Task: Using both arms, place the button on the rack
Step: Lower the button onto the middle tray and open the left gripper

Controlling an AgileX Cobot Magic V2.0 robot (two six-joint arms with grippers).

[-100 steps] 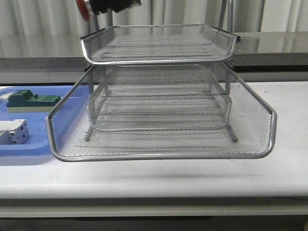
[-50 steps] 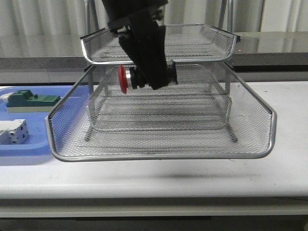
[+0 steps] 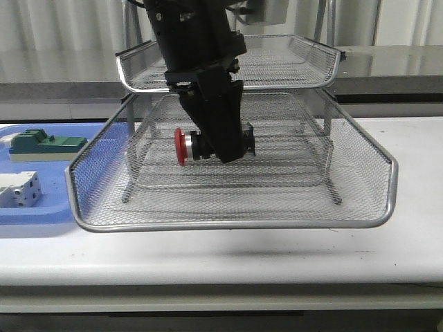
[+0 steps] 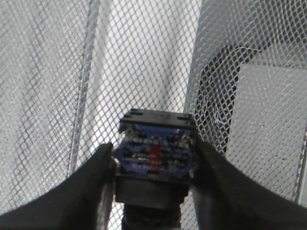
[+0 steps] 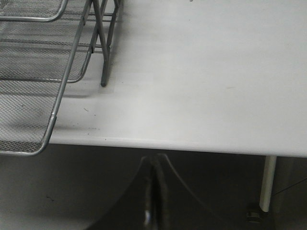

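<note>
Button (image 3: 194, 146) hangs sideways inside the rack (image 3: 232, 166), over the lowest tier's mesh and beneath the upper trays, red head pointing toward the blue tray (image 3: 31, 207). The left gripper (image 4: 154, 160) has its jaws clamped on the button's blue-black block. Only mesh lies below it. The right gripper (image 5: 152, 189) waits beyond the rack, jaws pressed together, off the bench (image 5: 201, 76) edge.

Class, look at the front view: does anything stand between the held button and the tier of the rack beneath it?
Nothing visible does. The left claw holds the button over the bottom tier of the rack, in front of the upper tiers; only bare mesh lies below.
</note>
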